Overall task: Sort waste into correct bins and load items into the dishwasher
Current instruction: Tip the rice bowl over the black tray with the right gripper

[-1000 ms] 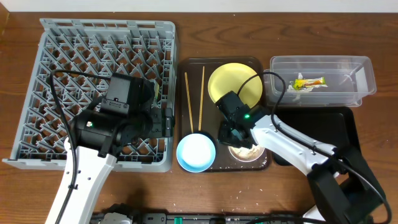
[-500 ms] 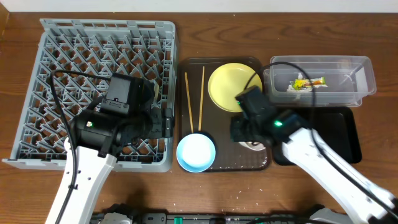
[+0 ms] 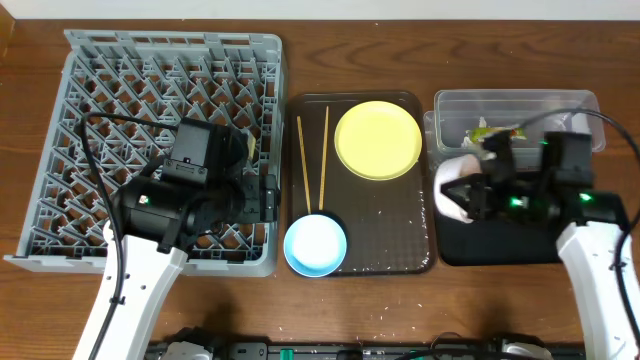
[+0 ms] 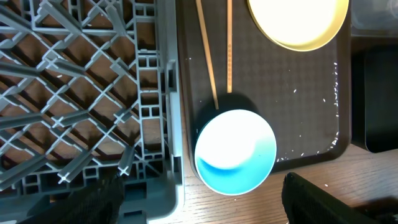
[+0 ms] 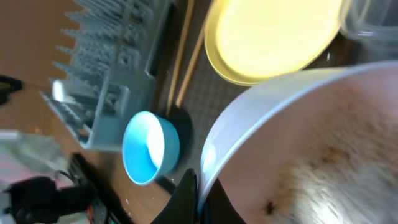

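Note:
My right gripper (image 3: 478,193) is shut on the rim of the small white bowl (image 3: 454,190) and holds it tilted over the left end of the black tray (image 3: 510,245). In the right wrist view the fingers (image 5: 189,190) pinch the bowl's rim (image 5: 249,124); beige crumbs (image 5: 311,174) cling inside. The clear tub (image 3: 560,105) behind holds the green-and-yellow wrapper (image 3: 495,132). The yellow plate (image 3: 377,139), chopsticks (image 3: 312,158) and light blue bowl (image 3: 315,245) lie on the brown tray (image 3: 390,230). My left gripper (image 3: 266,196) is open and empty over the grey rack's (image 3: 120,90) front right corner. The white cup is not in view.
In the left wrist view the blue bowl (image 4: 236,151) sits at the brown tray's front left corner, close to the rack's wall (image 4: 168,124). Small white crumbs (image 4: 298,155) are scattered on the brown tray. Wooden table (image 3: 400,300) shows in front.
My right arm lifted the white bowl off the brown tray's front right and carried it right, over the black tray, tilting it. The left arm has not moved.

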Motion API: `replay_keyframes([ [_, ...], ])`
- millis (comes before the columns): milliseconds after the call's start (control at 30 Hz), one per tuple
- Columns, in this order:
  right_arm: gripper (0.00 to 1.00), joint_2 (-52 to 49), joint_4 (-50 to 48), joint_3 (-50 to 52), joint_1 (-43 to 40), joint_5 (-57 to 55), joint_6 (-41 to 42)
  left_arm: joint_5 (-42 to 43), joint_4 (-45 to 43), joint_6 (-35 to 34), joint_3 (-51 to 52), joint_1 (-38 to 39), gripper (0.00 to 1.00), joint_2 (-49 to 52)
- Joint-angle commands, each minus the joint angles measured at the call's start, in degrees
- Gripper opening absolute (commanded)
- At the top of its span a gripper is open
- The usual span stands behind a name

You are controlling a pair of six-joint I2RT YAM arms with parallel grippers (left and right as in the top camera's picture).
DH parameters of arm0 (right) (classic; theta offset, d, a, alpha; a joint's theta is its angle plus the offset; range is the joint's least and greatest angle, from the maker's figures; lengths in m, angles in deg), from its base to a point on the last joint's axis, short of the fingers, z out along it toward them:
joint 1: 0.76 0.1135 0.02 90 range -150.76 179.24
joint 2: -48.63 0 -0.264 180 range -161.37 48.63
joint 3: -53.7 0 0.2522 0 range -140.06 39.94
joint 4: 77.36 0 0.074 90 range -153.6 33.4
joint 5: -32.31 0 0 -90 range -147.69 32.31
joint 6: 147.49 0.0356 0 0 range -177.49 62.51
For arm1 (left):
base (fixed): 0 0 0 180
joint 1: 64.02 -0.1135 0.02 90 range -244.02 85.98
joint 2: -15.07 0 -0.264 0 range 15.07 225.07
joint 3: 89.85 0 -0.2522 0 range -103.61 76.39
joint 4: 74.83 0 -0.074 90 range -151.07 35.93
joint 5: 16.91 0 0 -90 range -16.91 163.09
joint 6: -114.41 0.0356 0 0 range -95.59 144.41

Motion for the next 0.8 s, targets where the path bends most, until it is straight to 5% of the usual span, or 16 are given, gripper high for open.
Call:
replay_keyframes([
  [0, 0.01, -1.6, -2.9, 5.7, -7.9, 17.5, -8.9, -0.4, 0.1, 0.8, -0.2, 0.1, 0.82, 0.1],
  [333, 0.01, -7.8, -14.3, 13.0, -15.8, 39.6, -15.9, -0.3, 0.2, 0.8, -0.2, 0.1, 0.82, 0.1],
  [767, 0.01, -7.9, -15.1, 13.3, -16.0, 32.5, -16.8, -0.3, 0.2, 0.8, -0.2, 0.1, 0.82, 0.1],
])
